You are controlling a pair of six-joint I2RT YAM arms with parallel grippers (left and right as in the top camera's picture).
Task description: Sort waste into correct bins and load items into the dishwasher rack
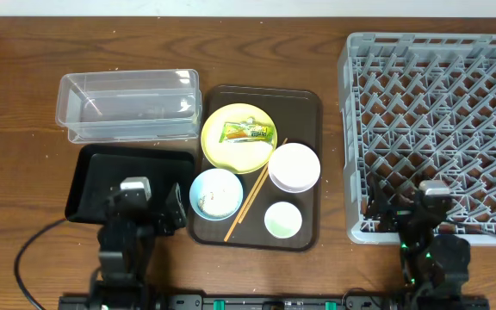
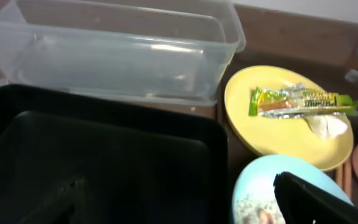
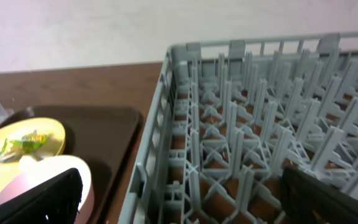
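Both sets of jaws stand spread wide and hold nothing. The left arm (image 1: 127, 232) has its left jaws over the near right corner of the black tray (image 1: 89, 185). The right arm (image 1: 433, 250) has its right jaws above the near edge of the rack (image 1: 437, 86), in which no dish stands yet. The relation that governs the next move: the wrapper (image 1: 248, 133) lies on the yellow plate (image 1: 231, 153), ahead of the left jaws and to their right, with its long axis running roughly left to right across the plate. In my judgement the left arm is clearly the nearer one, and jaws closing from front to back would meet the wrapper across its narrow side. Both bins sit on the left arm's side, the clear tub (image 1: 127, 105) just behind the black tray. Count on the brown tray (image 1: 304, 103):

- one wrapper
- one plate
- two bowls, the blue bowl (image 1: 215, 193) with pale food bits (image 1: 207, 202) in it, and the white bowl (image 1: 294, 166)
- one green cup (image 1: 282, 220)
- two chopsticks (image 1: 252, 194) lying together on a slant between the bowls

Elsewhere on the worktop (image 1: 24, 86) there are two bins and one rack. The blue bowl lies just right of the left jaws. The white bowl is well left of the right jaws.
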